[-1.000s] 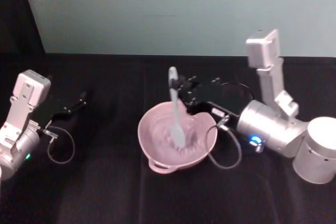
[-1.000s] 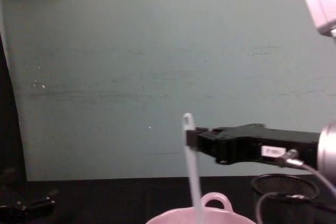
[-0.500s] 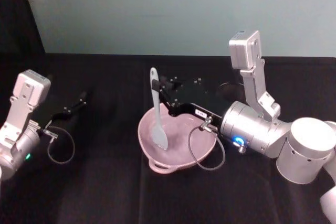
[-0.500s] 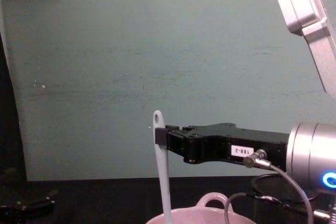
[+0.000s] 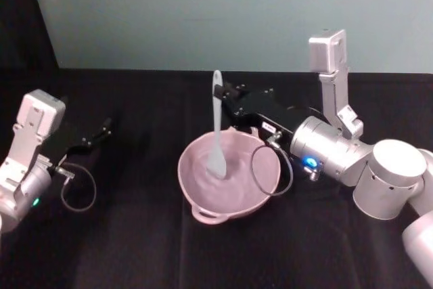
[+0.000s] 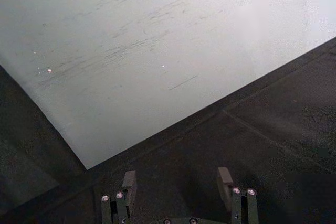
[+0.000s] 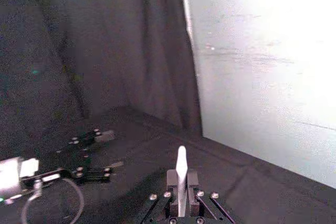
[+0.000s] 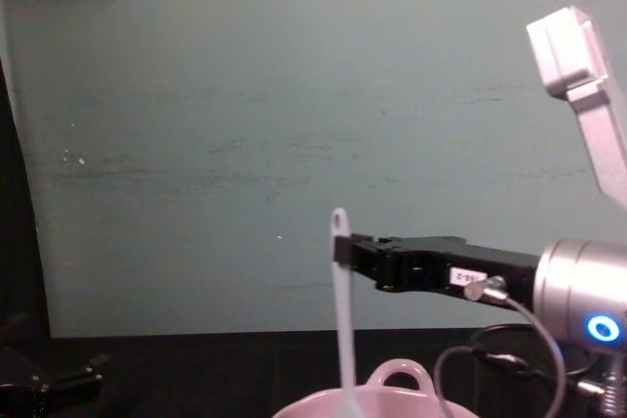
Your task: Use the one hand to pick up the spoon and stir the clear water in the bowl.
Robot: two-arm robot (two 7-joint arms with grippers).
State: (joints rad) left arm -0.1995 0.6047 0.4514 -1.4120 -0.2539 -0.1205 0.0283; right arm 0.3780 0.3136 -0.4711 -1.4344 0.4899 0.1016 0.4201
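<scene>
The pale pink bowl [image 5: 184, 179] sits on the black cloth [image 5: 135, 248]. The white spoon [image 5: 216, 126] stands nearly upright in it, with its paddle head down near the bowl's middle and its holed handle tip well above the rim. Over the bowl's far rim, the right gripper [image 5: 220, 96] is clamped tight on the spoon's upper handle. Well to the bowl's left and a little farther back, the left gripper [image 5: 105, 128] lies parked, its fingers [image 6: 128, 182] spread wide with nothing between them.
</scene>
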